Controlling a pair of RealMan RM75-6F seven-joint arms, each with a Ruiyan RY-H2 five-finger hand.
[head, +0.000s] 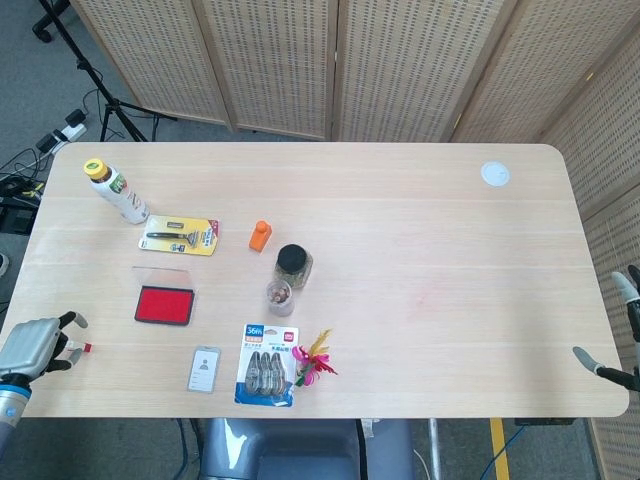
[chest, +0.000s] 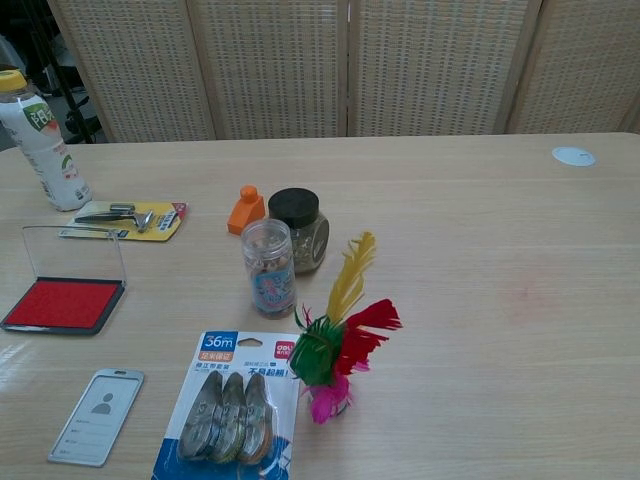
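Note:
My left hand hovers at the table's near left edge, grey back up, fingers apart and holding nothing. A small red-tipped bit lies just off its fingertips; I cannot tell whether they touch. The red stamp pad with its clear lid open is the next nearest thing. Of my right hand only two spread fingertips show past the table's near right corner, nothing between them. Neither hand shows in the chest view.
Left half of the table: a drink bottle, a carded razor, an orange cap-like piece, a black-lidded jar, a small clear jar, a badge holder, a tape pack, a feather shuttlecock. A white disc lies far right.

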